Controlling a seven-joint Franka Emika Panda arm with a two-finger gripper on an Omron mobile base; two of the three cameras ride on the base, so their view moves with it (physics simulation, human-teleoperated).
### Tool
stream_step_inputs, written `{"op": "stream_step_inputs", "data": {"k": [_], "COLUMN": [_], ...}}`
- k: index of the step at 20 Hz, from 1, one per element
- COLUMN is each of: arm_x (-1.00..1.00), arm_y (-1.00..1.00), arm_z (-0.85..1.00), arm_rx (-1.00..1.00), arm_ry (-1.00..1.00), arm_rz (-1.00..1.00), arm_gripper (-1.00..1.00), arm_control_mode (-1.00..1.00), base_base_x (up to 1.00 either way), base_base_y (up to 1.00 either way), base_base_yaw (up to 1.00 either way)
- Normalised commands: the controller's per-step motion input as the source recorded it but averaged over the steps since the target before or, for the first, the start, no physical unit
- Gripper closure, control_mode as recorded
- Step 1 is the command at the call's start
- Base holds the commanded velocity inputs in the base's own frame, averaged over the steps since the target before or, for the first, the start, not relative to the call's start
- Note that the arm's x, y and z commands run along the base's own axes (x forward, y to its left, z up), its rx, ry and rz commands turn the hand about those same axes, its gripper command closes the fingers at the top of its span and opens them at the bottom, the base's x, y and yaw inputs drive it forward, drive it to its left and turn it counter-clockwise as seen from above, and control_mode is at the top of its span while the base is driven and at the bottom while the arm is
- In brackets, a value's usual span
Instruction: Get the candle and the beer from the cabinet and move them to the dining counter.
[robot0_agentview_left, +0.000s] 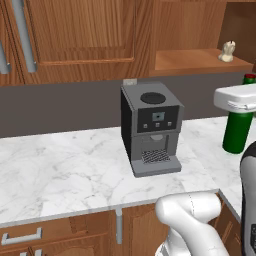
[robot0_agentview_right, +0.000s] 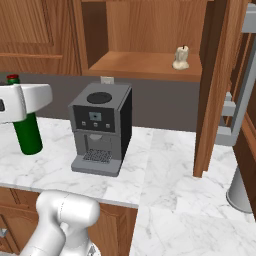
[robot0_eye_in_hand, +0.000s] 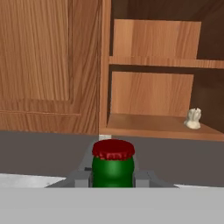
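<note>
Low in the hand view, the hand (robot0_eye_in_hand: 113, 178) pinches one beer (robot0_eye_in_hand: 113, 168) by its neck, upright with red cap up, beside one coffee machine (robot0_agentview_left: 149, 127) on the counter (robot0_agentview_left: 60, 170), and one candle (robot0_eye_in_hand: 192, 118) stands upright on the cabinet (robot0_eye_in_hand: 153, 124) shelf at right beyond.

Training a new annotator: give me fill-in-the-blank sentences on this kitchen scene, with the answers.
1. The end effector is shut on the ____.
2. The candle stands on the open cabinet's ____.
3. The beer's cap is ____ in colour.
4. The coffee machine stands on the ____ worktop.

Missing words: beer; shelf; red; marble
</note>
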Motion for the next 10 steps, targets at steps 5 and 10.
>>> {"op": "stream_step_inputs", "data": {"k": [5,10], "arm_x": [0.01,0.00], "arm_y": [0.22,0.03], "arm_z": [-0.02,0.00], "arm_rx": [0.00,0.00], "arm_ry": [0.03,0.00], "arm_rz": [0.00,0.00], "arm_gripper": [1.00,1.00], "arm_control_mode": [-1.00,-1.00], "base_base_x": [0.00,0.00], "base_base_y": [0.00,0.00], "base_base_yaw": [0.00,0.00]}}
